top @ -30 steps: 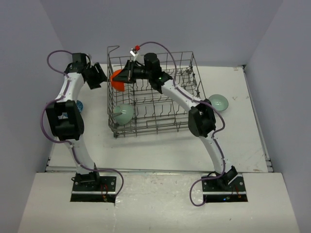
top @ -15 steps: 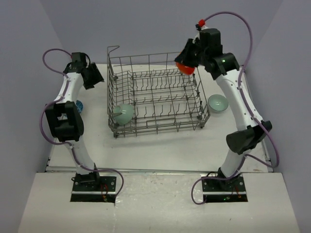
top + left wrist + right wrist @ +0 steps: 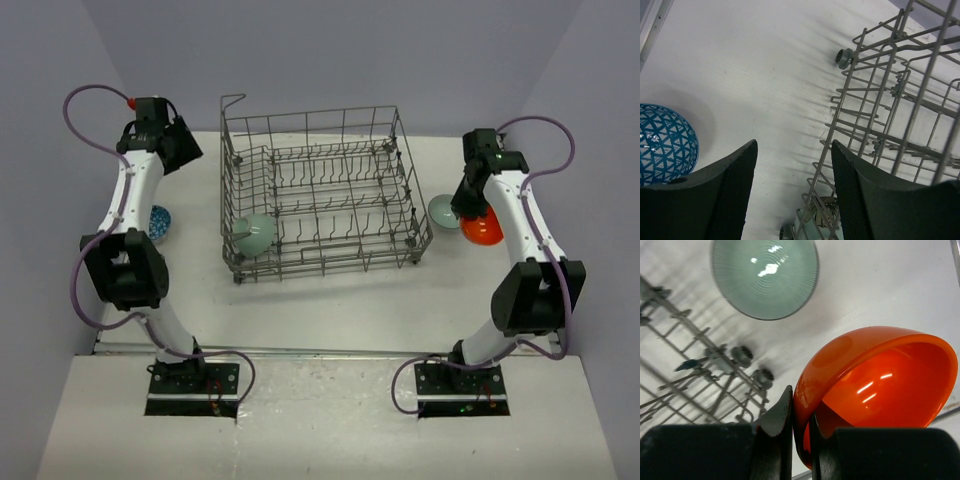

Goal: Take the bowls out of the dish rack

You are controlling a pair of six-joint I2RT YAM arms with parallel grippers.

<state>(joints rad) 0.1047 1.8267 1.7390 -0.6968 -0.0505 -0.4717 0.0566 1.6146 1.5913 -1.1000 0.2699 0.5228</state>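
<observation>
Table [image 3: 330,300], top view, read left to right.

- Blue bowl [image 3: 159,220]: it sat on the table near the left edge, well apart from the dish rack [image 3: 320,195] and partly hidden behind the left arm. In the left wrist view, the blue bowl [image 3: 662,145] showed a lattice-patterned outer wall at lower left.
- Left gripper [image 3: 172,148]: it hung over the far left corner of the table, outside the rack. In the wrist view, the left gripper [image 3: 793,150] had its fingers spread with bare table between them and nothing held. The rack's left wall [image 3: 900,100] and one small grey roller [image 3: 844,57] lay to the right of the fingers.
- Dish rack: it stood upright in the middle of the table.
- Mint-green bowl [image 3: 256,235]: it stood on edge among the tines in the near-left corner of the rack and was the only bowl seen inside.
- Second mint-green bowl [image 3: 446,211]: it was out on the table just beside the rack's right end, with its opening up. The right wrist view showed this bowl's [image 3: 765,275] ribbed inside.
- Right gripper [image 3: 800,412]: its jaws were pinched on the rim of the orange bowl [image 3: 880,385], which was tilted on edge.
- Orange bowl [image 3: 482,228]: from above, it lay just right of the second mint-green bowl, near the table's right side. Contact with the table could not be judged.
</observation>
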